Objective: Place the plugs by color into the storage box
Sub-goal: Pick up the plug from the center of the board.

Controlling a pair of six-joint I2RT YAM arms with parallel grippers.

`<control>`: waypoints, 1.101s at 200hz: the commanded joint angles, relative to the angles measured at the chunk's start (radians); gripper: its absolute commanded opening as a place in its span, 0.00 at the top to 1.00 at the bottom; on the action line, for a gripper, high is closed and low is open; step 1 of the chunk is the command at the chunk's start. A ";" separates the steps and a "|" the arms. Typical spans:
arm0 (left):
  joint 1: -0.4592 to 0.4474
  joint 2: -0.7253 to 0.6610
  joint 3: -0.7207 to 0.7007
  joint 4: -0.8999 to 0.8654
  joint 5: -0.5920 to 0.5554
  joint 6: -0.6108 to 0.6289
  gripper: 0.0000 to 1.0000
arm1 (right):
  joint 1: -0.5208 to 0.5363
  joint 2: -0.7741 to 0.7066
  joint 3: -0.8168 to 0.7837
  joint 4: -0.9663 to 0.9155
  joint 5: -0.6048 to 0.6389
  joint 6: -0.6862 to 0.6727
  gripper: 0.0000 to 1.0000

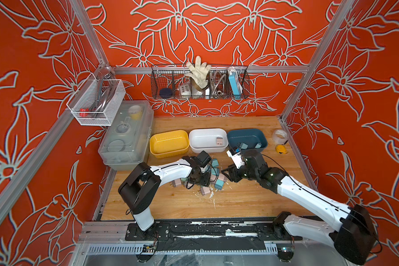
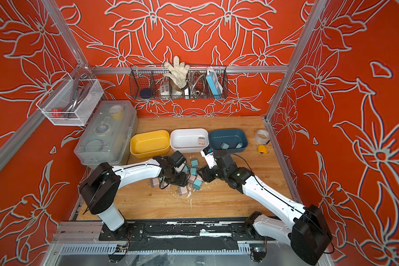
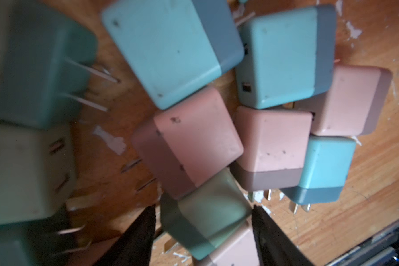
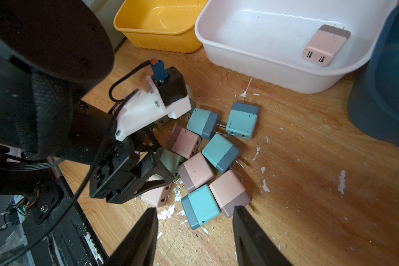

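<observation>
- Wooden surface (image 1: 240,202) is being crowded at its middle by the plugs (image 1: 214,176), heaped just before the bins (image 1: 207,149).
- A mint plug (image 3: 212,200) is being straddled by the left gripper (image 3: 203,209), jaws apart, with pink plugs (image 3: 194,142) touching it.
- A light blue plug (image 4: 202,205) is being faced by the right gripper (image 4: 195,207), jaws likewise spread. Its prongs are pointing toward one finger, and a pink plug (image 4: 228,193) is pressing beside it.

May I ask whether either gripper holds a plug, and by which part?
Nothing is held. The left gripper straddles a mint plug without clamping it; the right gripper stands open, empty.
</observation>
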 commanded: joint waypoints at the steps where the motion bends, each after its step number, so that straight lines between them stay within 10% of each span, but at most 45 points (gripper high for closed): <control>1: -0.007 0.029 0.010 -0.005 -0.026 -0.002 0.34 | 0.007 -0.013 -0.012 0.000 0.017 -0.003 0.43; 220: -0.009 -0.166 -0.017 -0.100 -0.118 -0.009 0.52 | 0.007 0.060 0.103 0.021 -0.050 -0.061 0.43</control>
